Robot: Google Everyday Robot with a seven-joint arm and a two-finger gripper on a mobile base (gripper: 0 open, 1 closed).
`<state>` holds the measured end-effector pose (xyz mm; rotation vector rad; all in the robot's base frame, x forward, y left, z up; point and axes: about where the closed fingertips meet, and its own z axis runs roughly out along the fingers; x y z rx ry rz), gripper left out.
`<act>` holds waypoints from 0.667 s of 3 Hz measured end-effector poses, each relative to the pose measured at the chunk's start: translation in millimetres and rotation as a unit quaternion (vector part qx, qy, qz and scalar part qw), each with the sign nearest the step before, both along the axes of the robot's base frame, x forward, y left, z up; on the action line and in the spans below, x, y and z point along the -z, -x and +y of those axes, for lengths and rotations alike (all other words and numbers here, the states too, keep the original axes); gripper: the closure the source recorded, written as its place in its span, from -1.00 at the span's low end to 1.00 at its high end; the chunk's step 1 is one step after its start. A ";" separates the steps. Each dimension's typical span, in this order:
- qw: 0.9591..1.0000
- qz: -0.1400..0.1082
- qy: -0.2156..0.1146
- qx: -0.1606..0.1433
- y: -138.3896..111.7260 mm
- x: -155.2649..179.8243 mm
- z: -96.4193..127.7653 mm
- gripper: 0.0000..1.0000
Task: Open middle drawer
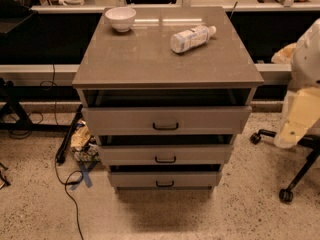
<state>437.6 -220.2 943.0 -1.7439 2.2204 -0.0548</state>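
White bowl and toppled bottle rest apart on the cabinet top.

Dim warm light; glare on cabinet top.

Grey-beige middle drawer with black handle; white bowl.

the one camera looks from in front of the cabinet and above its top, tilted down and facing the drawer fronts squarely. it is fairly near: the middle drawer sits just below centre, and the gripper is in view at the right edge.
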 end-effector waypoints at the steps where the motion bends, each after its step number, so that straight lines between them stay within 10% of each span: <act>1: 0.999 0.018 -0.029 -0.035 1.5 68.2 0.7 -1.00; 2: 0.994 0.031 -0.059 -0.082 -3.0 136.0 16.2 -1.00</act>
